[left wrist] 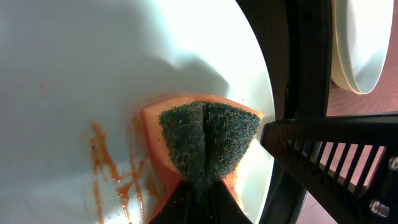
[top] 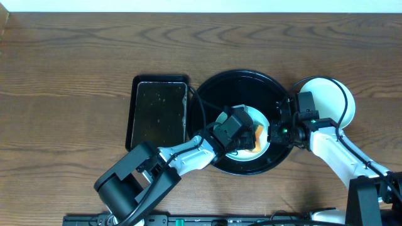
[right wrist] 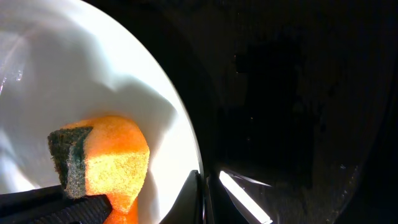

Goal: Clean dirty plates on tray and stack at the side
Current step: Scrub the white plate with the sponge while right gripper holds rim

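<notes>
Our left claw (left wrist: 200,198) clenches the sponge (left wrist: 208,140) on a smeared plate (left wrist: 74,74); only its wrist view shows the sauce (left wrist: 115,177). The right claw (right wrist: 204,198) pinches that plate's rim.

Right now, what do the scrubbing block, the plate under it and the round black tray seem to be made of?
The sponge looks like soft porous orange foam backed with coarse dark-green scouring fibre. The plate seems plastic: pale, smooth, shiny, sauce-streaked. The tray is glossy black, plastic or lacquer; it throws reflections.
</notes>
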Robot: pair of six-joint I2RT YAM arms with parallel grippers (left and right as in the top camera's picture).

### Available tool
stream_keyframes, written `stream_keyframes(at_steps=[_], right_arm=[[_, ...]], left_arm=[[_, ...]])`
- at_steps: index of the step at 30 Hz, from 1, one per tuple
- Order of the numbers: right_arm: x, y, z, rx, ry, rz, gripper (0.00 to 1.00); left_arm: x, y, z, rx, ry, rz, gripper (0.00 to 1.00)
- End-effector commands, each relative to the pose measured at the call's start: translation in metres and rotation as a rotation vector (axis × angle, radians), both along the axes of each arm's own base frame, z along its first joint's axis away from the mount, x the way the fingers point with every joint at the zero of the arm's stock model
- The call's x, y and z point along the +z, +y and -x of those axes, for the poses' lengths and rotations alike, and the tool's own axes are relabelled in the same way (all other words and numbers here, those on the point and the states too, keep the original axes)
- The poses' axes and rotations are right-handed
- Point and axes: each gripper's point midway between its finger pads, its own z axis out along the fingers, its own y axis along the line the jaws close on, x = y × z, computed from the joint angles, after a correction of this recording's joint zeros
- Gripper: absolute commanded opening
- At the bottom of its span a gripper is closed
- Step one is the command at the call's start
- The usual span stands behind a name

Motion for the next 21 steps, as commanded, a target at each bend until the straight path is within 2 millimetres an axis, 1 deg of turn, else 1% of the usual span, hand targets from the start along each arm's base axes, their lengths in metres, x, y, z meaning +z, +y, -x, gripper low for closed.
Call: stream_keyframes(at_steps=[1,4,6,10,13,17,21], right_arm=[[-0.002,0.002,0.003,0.011,0.012,-0.005,0.01],[-0.002,0.002,0.003,0.011,0.012,-0.005,0.01],[-0.002,0.002,0.003,0.011,0.013,-0.005,0.01],[-0.002,0.002,0.004,0.011,0.019,-0.004,0.01],[-0.002,0.002,0.004,0.011,0.019,-0.003,0.01],[-0.002,0.002,0.004,0.011,0.019,-0.003,0.01],[-0.002,0.002,0.004,0.011,0.020,-0.003,0.01]], left_arm=[[-0.015,0.002,0.005,-0.012,0.020,-0.028,0.08],[-0.022,0.007,0.000,-0.041,-0.039,-0.082,0.08],[-0.026,0.015,-0.005,-0.050,-0.083,-0.133,0.08],[-0.027,0.027,-0.017,-0.095,-0.166,-0.203,0.08],[-0.032,0.045,-0.028,-0.085,-0.189,-0.273,0.08],[-0.037,0.071,-0.041,-0.064,-0.179,-0.338,0.08],[-0.033,0.091,-0.051,-0.059,-0.182,-0.373,0.08]])
